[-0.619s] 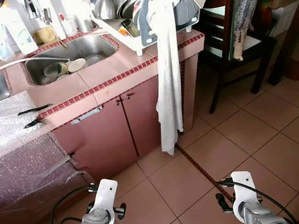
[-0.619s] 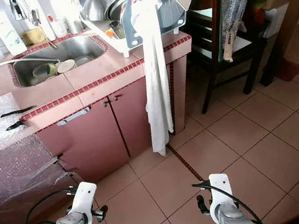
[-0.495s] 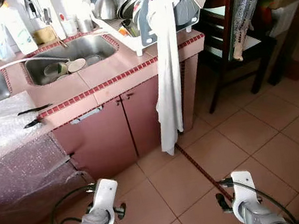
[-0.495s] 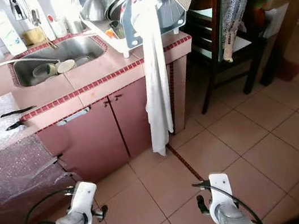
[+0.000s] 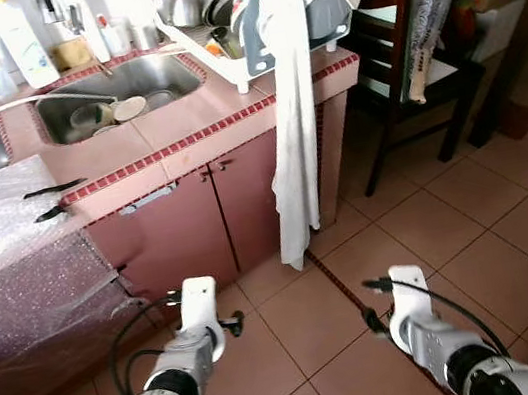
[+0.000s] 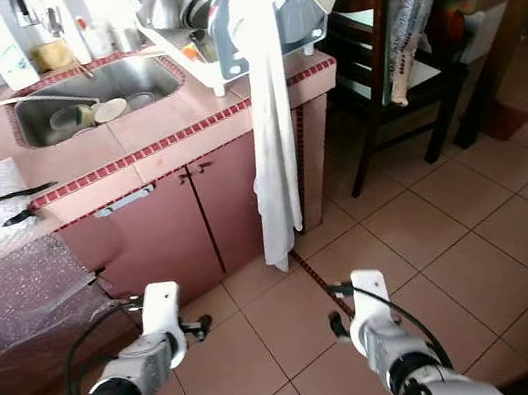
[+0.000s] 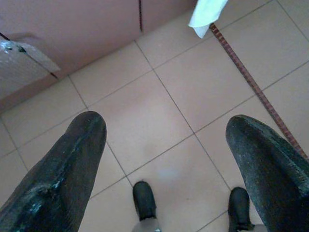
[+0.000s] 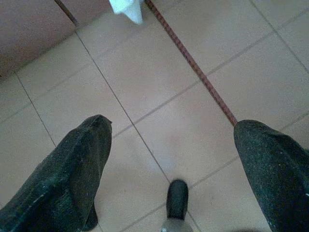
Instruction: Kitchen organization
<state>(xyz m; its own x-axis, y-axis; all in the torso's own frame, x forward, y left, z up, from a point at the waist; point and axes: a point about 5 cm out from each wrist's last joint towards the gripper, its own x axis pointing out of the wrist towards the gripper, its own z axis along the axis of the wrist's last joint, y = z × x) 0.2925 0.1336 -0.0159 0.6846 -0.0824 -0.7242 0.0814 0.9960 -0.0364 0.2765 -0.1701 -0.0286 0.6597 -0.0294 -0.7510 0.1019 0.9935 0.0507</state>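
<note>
A pink tiled counter (image 5: 193, 138) runs along the left, with a steel sink (image 5: 114, 86) holding a few cups and bowls. A white dish rack (image 5: 234, 20) packed with pots and plates sits on the counter's right end. A long white cloth (image 5: 293, 142) hangs from it almost to the floor. Both arms hang low over the floor tiles: left arm (image 5: 196, 325), right arm (image 5: 409, 305). In the wrist views my left gripper (image 7: 166, 130) and right gripper (image 8: 174, 135) are open with nothing between the fingers, floor tiles and a pair of dark shoes below.
Bubble wrap (image 5: 9, 250) drapes over the counter's left part, with a black utensil (image 5: 57, 200) on its edge. Bottles (image 5: 21, 46) stand behind the sink. A dark wooden chair (image 5: 404, 63) with a bag on it stands at the right. Cabinet doors (image 5: 218, 225) are shut.
The whole picture has shifted, so the camera has moved a little. Both arms now show higher and closer to the middle. Nothing was taken hold of.
</note>
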